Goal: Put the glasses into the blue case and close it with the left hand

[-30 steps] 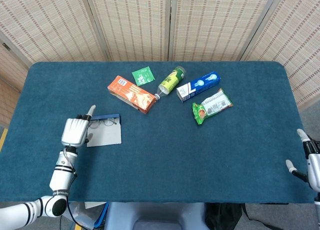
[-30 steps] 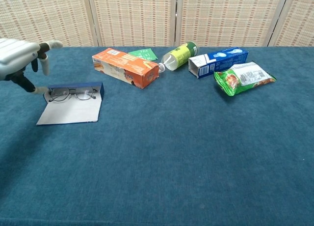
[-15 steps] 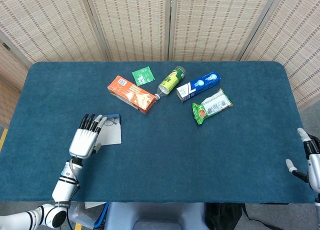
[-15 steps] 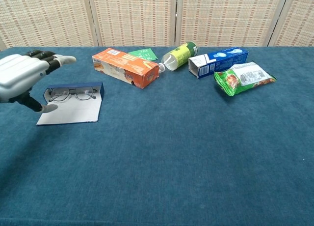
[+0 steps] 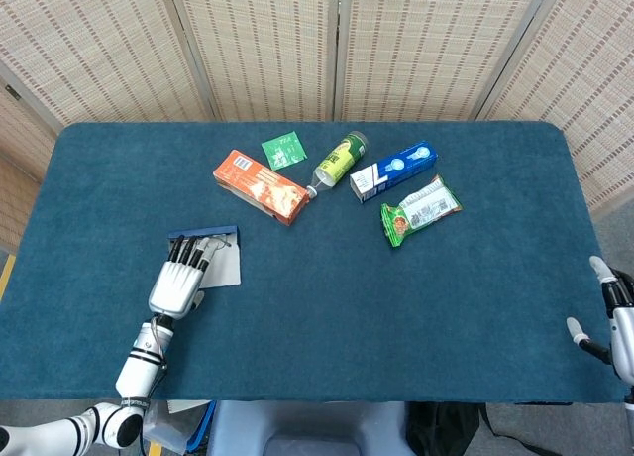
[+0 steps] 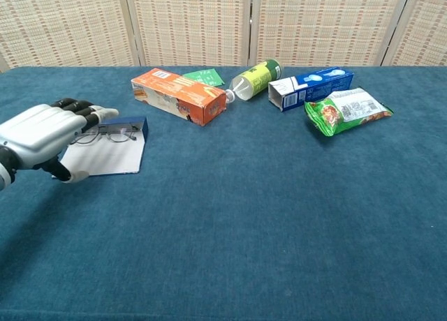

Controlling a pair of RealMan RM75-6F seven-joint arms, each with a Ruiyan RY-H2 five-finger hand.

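**My left hand over the open case, glasses inside**

Nearest to me on the left, my left hand (image 6: 43,135) stretches flat across the blue table (image 6: 265,216), palm down, fingers extended and close together, nothing held. From the chest view I see its thumb (image 6: 70,175) dropping low to the flap of the blue case (image 6: 112,157), and its fingertips (image 6: 89,115) reaching toward the glasses (image 6: 115,134). Whether they touch the frames, I cannot tell. The head view gives me what the chest cannot: my forearm running back to the table's near edge, and the fingertips (image 5: 188,247) lying right over the case's blue back wall (image 5: 203,234), covering most of the glasses there. The chest view in turn shows the glasses plainly, lying in the case against that blue wall, with the pale lid laid flat toward me. The case is open.

My right hand (image 5: 609,317) shows only in the head view, at the near right corner, just off the table's edge, fingers apart, nothing in it. The chest view misses it altogether.

Further out, the orange box (image 6: 178,96) lies on its side, a green packet (image 6: 202,77) behind it. A yellow-green bottle (image 6: 255,79) lies with its cap toward the box's end. Then the blue carton (image 6: 311,88), and beside it the green snack bag (image 6: 347,110). Beyond everything, woven screens (image 5: 337,45).
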